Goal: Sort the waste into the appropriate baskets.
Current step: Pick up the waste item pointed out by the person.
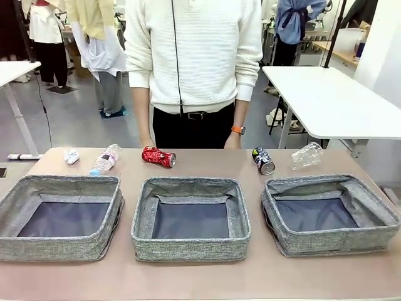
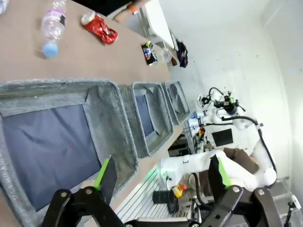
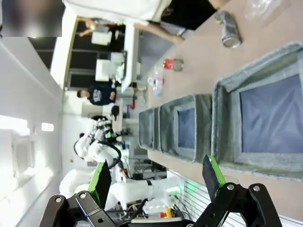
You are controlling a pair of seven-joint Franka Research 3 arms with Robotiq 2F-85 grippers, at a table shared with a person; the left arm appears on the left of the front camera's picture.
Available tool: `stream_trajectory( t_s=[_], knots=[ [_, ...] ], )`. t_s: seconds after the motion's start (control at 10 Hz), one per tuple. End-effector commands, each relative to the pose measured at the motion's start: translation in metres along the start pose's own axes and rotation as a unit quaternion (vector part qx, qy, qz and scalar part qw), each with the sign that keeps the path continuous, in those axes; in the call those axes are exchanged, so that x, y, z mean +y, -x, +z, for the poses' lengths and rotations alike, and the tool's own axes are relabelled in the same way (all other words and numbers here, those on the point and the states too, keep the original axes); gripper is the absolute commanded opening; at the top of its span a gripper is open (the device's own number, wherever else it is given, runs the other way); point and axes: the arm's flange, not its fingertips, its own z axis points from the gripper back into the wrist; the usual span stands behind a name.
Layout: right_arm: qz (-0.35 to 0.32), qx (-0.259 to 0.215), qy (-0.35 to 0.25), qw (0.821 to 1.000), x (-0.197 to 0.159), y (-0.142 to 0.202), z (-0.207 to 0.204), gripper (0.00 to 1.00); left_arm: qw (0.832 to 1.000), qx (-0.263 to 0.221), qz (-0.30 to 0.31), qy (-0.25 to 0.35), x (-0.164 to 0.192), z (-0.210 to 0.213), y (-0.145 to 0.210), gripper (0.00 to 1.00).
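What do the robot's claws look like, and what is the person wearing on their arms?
Each claw, the left claw and the right claw, has two black fingers with bright green pads and round bolts at the joints. The person wears a white knitted sweater with sleeves and an orange watch strap.

- A pale brown flat tabletop (image 1: pixel 200 279) spans the front view from 9 to 3 o'clock.
- A person in a white ribbed knit sweater (image 1: pixel 194 50) stands at 12 o'clock, at the tabletop's far edge.
- A thin black cable (image 1: pixel 176 56) hangs down the sweater front.
- An orange wristband (image 1: pixel 238 130) sits toward 1 o'clock.
- A white rectangular table (image 1: pixel 332 100) stands at 2 o'clock, behind.
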Motion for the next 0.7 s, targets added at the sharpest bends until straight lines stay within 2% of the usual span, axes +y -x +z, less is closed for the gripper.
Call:
stream_trajectory(
  t_s=[0.0,0.6],
  knots=[
    [0.018,-0.007,-0.008,1.000,0.0033,0.0004,0.0067,1.00,1.000,0.001,-0.019,0.002,-0.0023,0.0066,0.0008,1.00],
    [0.018,-0.007,-0.008,1.000,0.0033,0.0004,0.0067,1.00,1.000,0.001,-0.019,0.002,-0.0023,0.0066,0.0008,1.00]
  ],
)
